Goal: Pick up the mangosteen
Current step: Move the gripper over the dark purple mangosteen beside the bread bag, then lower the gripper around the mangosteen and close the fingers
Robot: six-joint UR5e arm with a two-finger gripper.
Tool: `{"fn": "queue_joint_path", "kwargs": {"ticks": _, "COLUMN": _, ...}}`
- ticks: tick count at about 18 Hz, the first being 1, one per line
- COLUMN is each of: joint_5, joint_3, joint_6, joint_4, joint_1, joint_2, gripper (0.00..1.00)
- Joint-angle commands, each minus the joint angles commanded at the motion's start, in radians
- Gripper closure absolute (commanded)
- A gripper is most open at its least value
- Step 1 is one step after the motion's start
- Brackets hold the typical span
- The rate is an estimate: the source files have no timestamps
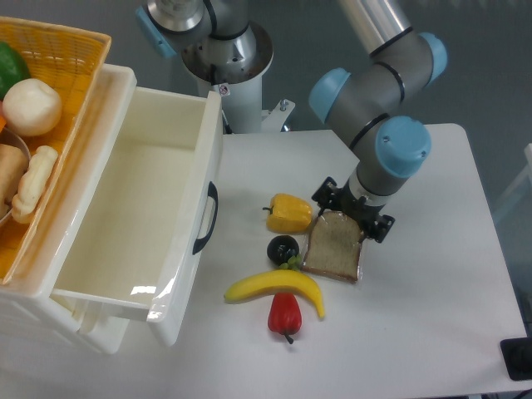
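- Mangosteen [283, 248], a small glossy black-purple round fruit, sits on the white table [432, 316] near its middle, not yet picked up.
- You will find it hemmed in: a yellow bell pepper [290, 213] just behind it, a curved yellow banana [274, 288] just in front, and a brown slice of bread in clear wrap [335, 246] beside it on the side away from the drawer.
- A red pepper [284, 314] lies beyond the banana, nearer the table's front edge.
- Your black two-finger gripper [353, 212] hangs over the back end of the bread slice, off to one side of the fruit. Its jaws look parted with nothing between them, though the wrist hides much of them.
- An open white plastic drawer [141, 208] stands at the table's left edge, with a woven yellow basket [66, 50] above it.
- Risk: coming down from here, the fingers would likely catch the bread wrap or nudge the pepper.
- Risk: the round, glossy fruit could roll or slip out if the fingers close off-centre.
- Risk: with neighbours this close, a finger may land on the banana instead of beside the fruit.
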Motion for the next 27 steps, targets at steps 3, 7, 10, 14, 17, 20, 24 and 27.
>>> {"fn": "queue_joint_path", "kwargs": {"ticks": 3, "joint_5": -0.003, "joint_3": -0.012, "joint_6": -0.040, "joint_4": 0.002, "joint_1": -0.032, "joint_2": -0.002, "gripper": 0.00}}
{"fn": "queue_joint_path", "kwargs": {"ticks": 7, "joint_5": -0.002, "joint_3": -0.011, "joint_6": -0.083, "joint_4": 0.003, "joint_1": -0.057, "joint_2": -0.012, "gripper": 0.00}}
{"fn": "queue_joint_path", "kwargs": {"ticks": 10, "joint_5": -0.008, "joint_3": -0.005, "joint_6": -0.086, "joint_4": 0.008, "joint_1": -0.058, "joint_2": -0.035, "gripper": 0.00}}
{"fn": "queue_joint_path", "kwargs": {"ticks": 14, "joint_5": -0.008, "joint_3": 0.009, "joint_6": -0.135, "joint_4": 0.014, "joint_1": -0.077, "joint_2": -0.058, "gripper": 0.00}}
{"fn": "queue_joint_path", "kwargs": {"ticks": 17, "joint_5": -0.008, "joint_3": 0.020, "joint_6": -0.164, "joint_4": 0.014, "joint_1": -0.089, "joint_2": -0.074, "gripper": 0.00}}
{"fn": "queue_joint_path", "kwargs": {"ticks": 20, "joint_5": -0.008, "joint_3": 0.025, "joint_6": -0.181, "joint_4": 0.015, "joint_1": -0.097, "joint_2": -0.081, "gripper": 0.01}}
{"fn": "queue_joint_path", "kwargs": {"ticks": 24, "joint_5": -0.008, "joint_3": 0.025, "joint_6": -0.190, "joint_4": 0.014, "joint_1": -0.106, "joint_2": -0.087, "gripper": 0.06}}
{"fn": "queue_joint_path", "kwargs": {"ticks": 27, "joint_5": -0.006, "joint_3": 0.025, "joint_6": -0.203, "joint_4": 0.015, "joint_1": -0.108, "joint_2": -0.091, "gripper": 0.15}}
